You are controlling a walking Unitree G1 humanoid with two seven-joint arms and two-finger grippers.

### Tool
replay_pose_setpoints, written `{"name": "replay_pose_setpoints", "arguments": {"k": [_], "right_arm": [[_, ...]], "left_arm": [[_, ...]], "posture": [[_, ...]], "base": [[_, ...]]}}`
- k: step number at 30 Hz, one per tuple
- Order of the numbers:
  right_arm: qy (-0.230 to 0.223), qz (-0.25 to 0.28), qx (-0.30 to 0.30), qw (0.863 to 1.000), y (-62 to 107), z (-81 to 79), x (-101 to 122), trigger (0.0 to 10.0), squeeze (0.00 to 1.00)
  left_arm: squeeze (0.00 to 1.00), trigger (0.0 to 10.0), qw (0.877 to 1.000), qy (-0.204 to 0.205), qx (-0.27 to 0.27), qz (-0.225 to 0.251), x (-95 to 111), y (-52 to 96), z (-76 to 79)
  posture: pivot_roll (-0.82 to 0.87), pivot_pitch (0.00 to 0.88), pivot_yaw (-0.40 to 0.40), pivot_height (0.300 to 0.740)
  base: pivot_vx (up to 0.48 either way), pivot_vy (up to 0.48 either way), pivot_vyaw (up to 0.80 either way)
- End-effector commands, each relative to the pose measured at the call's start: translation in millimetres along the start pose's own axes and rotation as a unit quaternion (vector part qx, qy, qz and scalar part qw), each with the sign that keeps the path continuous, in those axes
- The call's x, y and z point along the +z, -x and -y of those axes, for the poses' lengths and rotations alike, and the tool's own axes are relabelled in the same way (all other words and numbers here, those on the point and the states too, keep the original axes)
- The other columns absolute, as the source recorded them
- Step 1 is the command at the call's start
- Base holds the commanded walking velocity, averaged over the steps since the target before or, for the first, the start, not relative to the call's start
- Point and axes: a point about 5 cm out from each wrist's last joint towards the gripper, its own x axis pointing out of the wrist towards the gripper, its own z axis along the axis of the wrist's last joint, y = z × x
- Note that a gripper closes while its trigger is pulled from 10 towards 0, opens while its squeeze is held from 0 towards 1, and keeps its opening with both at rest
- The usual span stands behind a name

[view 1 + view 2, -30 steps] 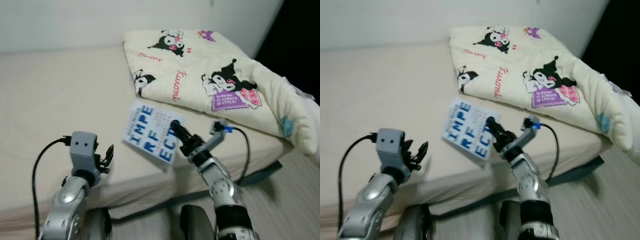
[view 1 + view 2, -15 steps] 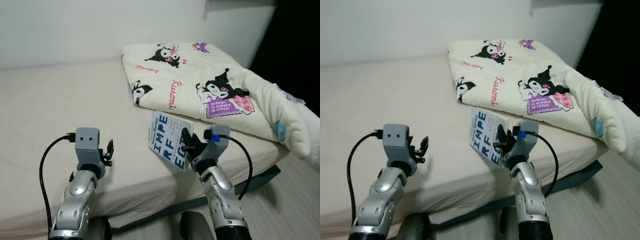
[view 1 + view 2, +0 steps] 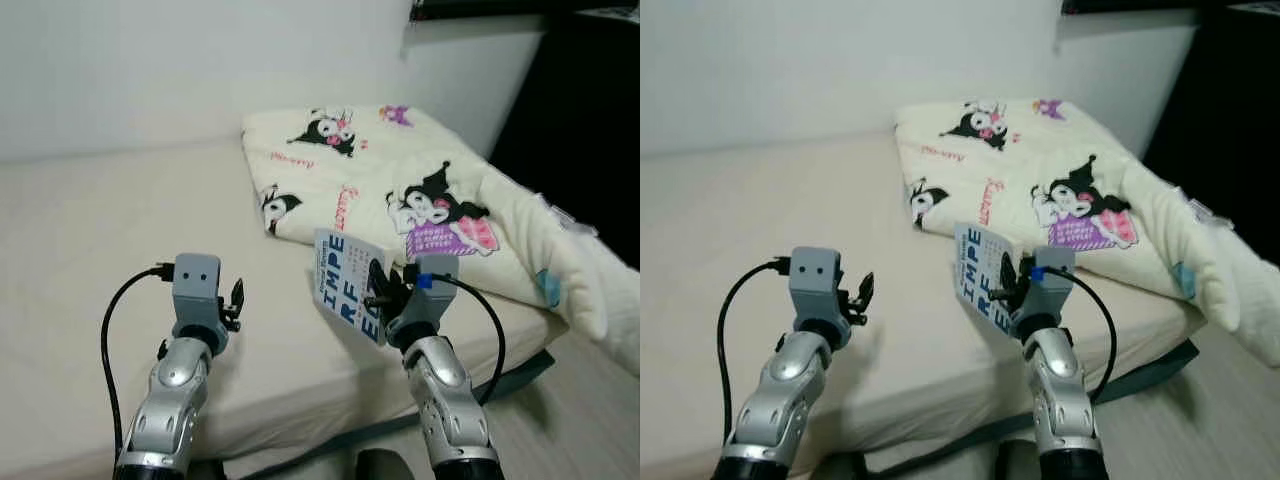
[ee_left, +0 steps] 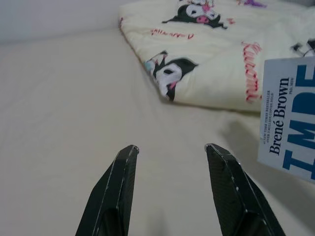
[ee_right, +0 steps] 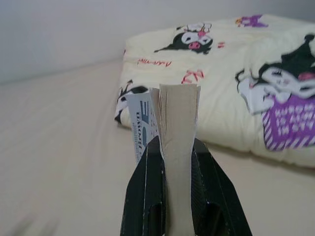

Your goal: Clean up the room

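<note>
A white book with big blue letters (image 3: 347, 284) is held upright above the front of the bed, and my right gripper (image 3: 376, 287) is shut on it. In the right wrist view the book (image 5: 178, 115) stands edge-on, its page block clamped between the two black fingers (image 5: 147, 191). My left gripper (image 3: 234, 303) hovers open over the bare mattress to the left of the book, with nothing between its fingers (image 4: 114, 189). The book's cover (image 4: 291, 118) shows at the edge of the left wrist view.
A folded cream blanket with cartoon prints (image 3: 400, 190) lies on the right half of the bed (image 3: 90, 230) and hangs over its right side. A white wall runs behind the bed. Wooden floor (image 3: 590, 420) lies at lower right, with a dark area at far right.
My right gripper has lifted the book higher and turned it from tilted to upright. The camera view has risen, showing more wall. My left arm has come up a little.
</note>
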Motion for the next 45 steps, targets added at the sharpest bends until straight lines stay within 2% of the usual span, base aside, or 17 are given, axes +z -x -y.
{"name": "replay_pose_setpoints", "arguments": {"k": [1, 4, 5, 7, 9, 16, 20, 22, 24, 26, 34, 39, 45], "right_arm": [[0.006, 0.018, 0.003, 1.000, -0.7, -2.8, 5, 10.0, 0.00], [0.004, 0.017, 0.003, 1.000, -0.6, -3.1, 5, 10.0, 0.00], [0.003, 0.015, 0.006, 1.000, -1.0, -5.0, 4, 10.0, 0.00], [0.003, 0.015, 0.007, 1.000, -1.5, -5.9, 4, 10.0, 0.00], [0.003, 0.015, 0.009, 1.000, -2.4, -7.3, 5, 10.0, 0.00], [0.004, 0.015, 0.009, 1.000, -3.2, -8.1, 5, 10.0, 0.00], [0.006, 0.014, 0.010, 1.000, -2.3, -7.9, 4, 10.0, 0.00], [0.006, 0.012, 0.010, 1.000, -1.8, -8.4, 3, 10.0, 0.00], [0.007, -0.001, 0.012, 1.000, -1.7, -9.0, 0, 10.0, 0.00], [0.011, -0.017, 0.012, 1.000, -0.7, -8.3, -7, 10.0, 0.00], [0.027, -0.033, 0.002, 0.999, 2.3, -4.2, -14, 10.0, 0.00], [0.046, -0.036, -0.002, 0.998, 1.7, -3.4, -14, 10.0, 0.00], [0.040, -0.041, -0.008, 0.998, 1.7, -1.4, -15, 10.0, 0.00]], "left_arm": [[0.00, 10.0, 1.000, 0.019, 0.011, -0.005, -4, -0.2, -2.1], [0.00, 10.0, 1.000, 0.021, 0.004, -0.003, -3, 0.4, -1.5], [0.00, 10.0, 0.999, 0.033, -0.013, -0.003, -2, 1.6, 1.8], [0.00, 10.0, 0.999, 0.038, -0.018, -0.004, -2, 1.6, 2.8], [0.00, 10.0, 0.998, 0.060, -0.019, -0.007, -2, 1.3, 3.6], [0.00, 10.0, 0.999, 0.048, -0.011, 0.000, -1, -0.5, 1.4], [0.00, 10.0, 0.997, 0.073, -0.018, -0.024, -7, 0.5, 1.2], [0.00, 10.0, 0.998, 0.065, -0.012, -0.020, -8, 1.7, -1.0], [0.00, 10.0, 1.000, 0.025, -0.009, -0.008, -8, 1.9, -2.9], [0.00, 10.0, 1.000, 0.010, -0.013, -0.002, -7, 1.4, -2.9], [0.00, 10.0, 1.000, 0.010, -0.015, -0.003, -6, -1.2, -3.0], [0.00, 10.0, 1.000, 0.010, -0.021, -0.005, -4, -0.9, 1.7], [0.00, 10.0, 1.000, 0.001, -0.026, -0.004, -3, -1.3, 5.7]], "posture": [[-0.02, 0.000, -0.057, 0.661], [-0.02, 0.000, -0.060, 0.671], [-0.02, 0.000, -0.064, 0.681], [-0.02, 0.000, -0.065, 0.686], [-0.02, 0.000, -0.066, 0.696], [-0.02, 0.000, -0.067, 0.716], [-0.02, 0.000, -0.067, 0.731], [-0.02, 0.000, -0.068, 0.740], [-0.02, 0.000, -0.068, 0.740], [-0.02, 0.000, -0.068, 0.740], [-0.02, 0.000, -0.070, 0.740], [-0.02, 0.000, -0.069, 0.740], [-0.02, 0.000, -0.068, 0.740]], "base": [[0.000, 0.000, 0.00], [0.000, 0.000, 0.00], [0.000, 0.000, 0.00], [0.000, 0.000, 0.00], [0.000, 0.000, 0.00], [0.000, 0.000, 0.00], [0.000, 0.000, 0.00], [0.000, 0.000, 0.00], [0.000, 0.000, 0.00], [0.000, 0.000, 0.00], [0.000, 0.000, 0.00], [0.000, -0.480, 0.27], [0.000, -0.480, 0.80]]}}
